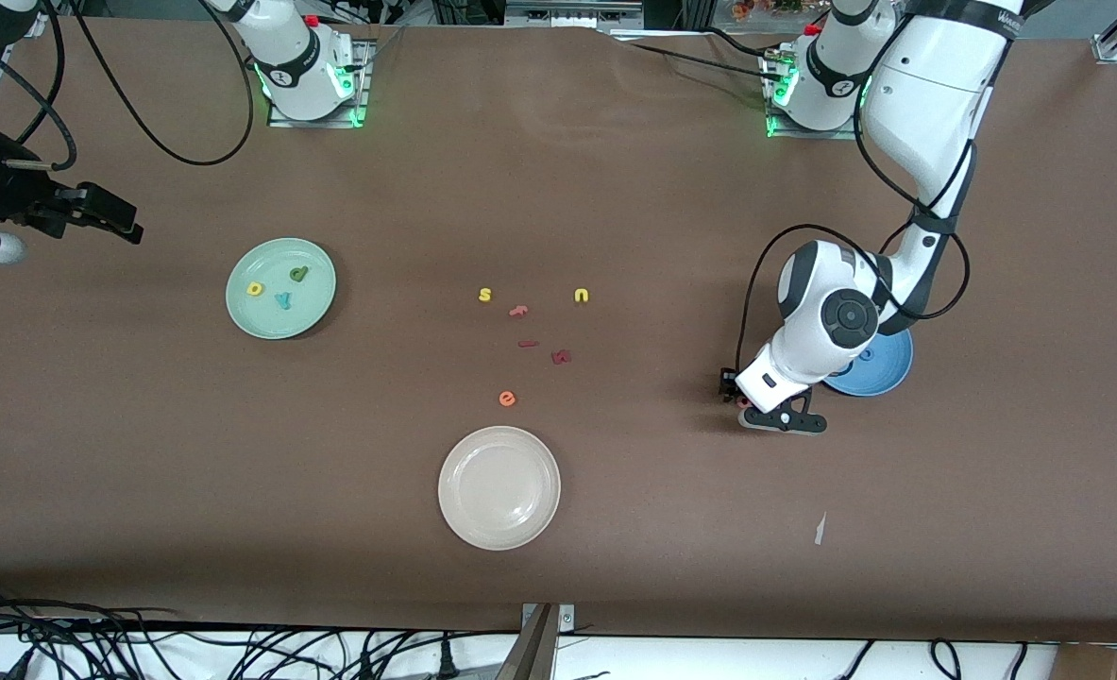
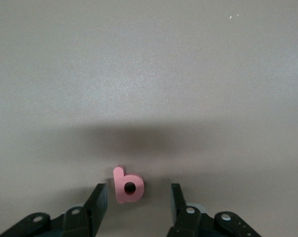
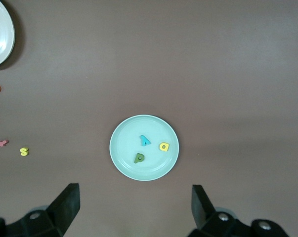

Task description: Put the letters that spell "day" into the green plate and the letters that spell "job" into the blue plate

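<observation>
Cream-white plate: empty, nearest.
Pink "b": flat on table beside blue plate, between left gripper's parted, non-touching fingers.
Right gripper: spread, waiting above green plate.
Risk: thin foam may slip when pinched.

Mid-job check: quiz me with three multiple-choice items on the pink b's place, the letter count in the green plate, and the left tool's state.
1. Where is the pink b?
A in the blue plate
B on the table between the left tool's fingers
C in the cream plate

2. How many letters lie in the green plate?
A one
B two
C three

3. The left tool is:
A open around the b
B shut on the b
C holding a plate

Key: 1 B, the left wrist view shows it on the table; 2 C, yellow, dark green and teal; 3 A, gaps show on both sides.
</observation>
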`<state>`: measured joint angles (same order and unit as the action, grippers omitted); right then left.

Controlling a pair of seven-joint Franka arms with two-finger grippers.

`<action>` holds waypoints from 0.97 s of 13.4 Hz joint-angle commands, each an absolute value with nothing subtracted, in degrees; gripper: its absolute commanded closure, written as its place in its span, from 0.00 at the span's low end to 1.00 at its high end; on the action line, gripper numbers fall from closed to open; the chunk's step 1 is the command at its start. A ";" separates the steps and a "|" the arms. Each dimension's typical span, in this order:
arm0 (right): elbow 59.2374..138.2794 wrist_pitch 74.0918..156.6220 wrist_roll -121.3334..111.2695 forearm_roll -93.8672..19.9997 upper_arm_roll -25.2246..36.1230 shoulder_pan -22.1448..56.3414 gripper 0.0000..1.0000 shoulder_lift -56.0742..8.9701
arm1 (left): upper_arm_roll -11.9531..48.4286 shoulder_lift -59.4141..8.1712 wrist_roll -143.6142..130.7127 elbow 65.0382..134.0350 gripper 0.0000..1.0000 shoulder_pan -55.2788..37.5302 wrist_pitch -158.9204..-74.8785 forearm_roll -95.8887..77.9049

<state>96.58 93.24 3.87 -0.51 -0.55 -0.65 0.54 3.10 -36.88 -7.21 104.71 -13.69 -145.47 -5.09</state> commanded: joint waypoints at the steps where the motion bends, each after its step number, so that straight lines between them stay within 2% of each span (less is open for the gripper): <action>1: 97.21 93.25 4.31 -0.35 -1.14 -1.32 0.00 1.32 | 2.55 -38.76 -6.24 103.62 0.40 -14.33 -147.13 -5.63; 5: 97.21 93.25 4.22 -0.35 -1.14 -1.41 0.00 1.32 | 2.55 -38.85 -6.24 103.71 0.44 -14.33 -147.22 -5.54; 11: 97.21 93.25 4.22 -0.53 -1.06 -1.41 0.00 1.32 | 2.55 -38.85 -6.24 103.97 0.77 -14.33 -147.22 -5.54; 13: 97.21 93.25 4.31 -0.53 -1.05 -1.41 0.00 1.32 | 2.55 -38.41 -6.15 104.06 0.79 -14.33 -147.13 -5.54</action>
